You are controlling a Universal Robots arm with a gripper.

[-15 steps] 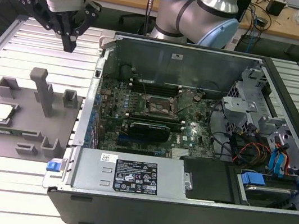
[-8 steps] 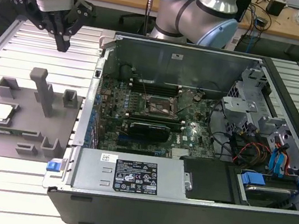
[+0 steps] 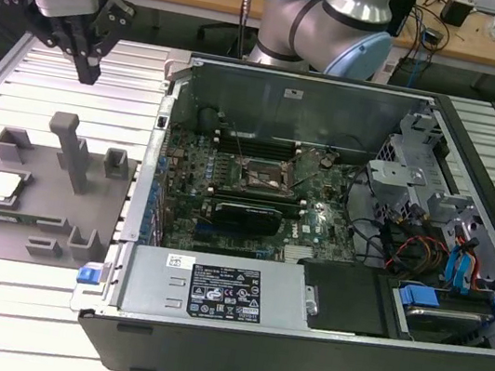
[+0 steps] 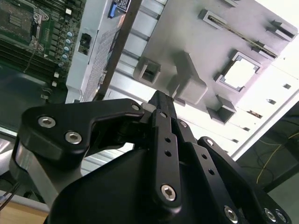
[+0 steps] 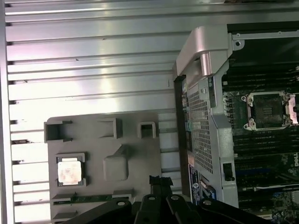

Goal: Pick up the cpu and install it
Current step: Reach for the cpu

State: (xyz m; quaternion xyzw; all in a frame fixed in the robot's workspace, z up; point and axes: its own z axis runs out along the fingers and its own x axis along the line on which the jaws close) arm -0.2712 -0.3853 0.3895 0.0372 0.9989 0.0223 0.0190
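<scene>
The gripper (image 3: 87,72) hangs at the exterior view's upper left, jaws pressed together and empty. The cpu (image 3: 0,187) lies flat in the grey holder (image 3: 41,209) at lower left, well apart from it. A clean pick likely needs spread jaws, squared to the chip's edges.

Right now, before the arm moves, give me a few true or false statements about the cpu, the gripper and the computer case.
1. The cpu lies in a pocket of the gray holder, outside the computer case. True.
2. The gripper holds the cpu. False: it is shut on nothing, hanging near the holder, apart from the cpu.
3. The case lies open, its motherboard showing. True.
4. The cpu is seated in the socket. False: the socket is bare; the cpu is in the holder.
</scene>
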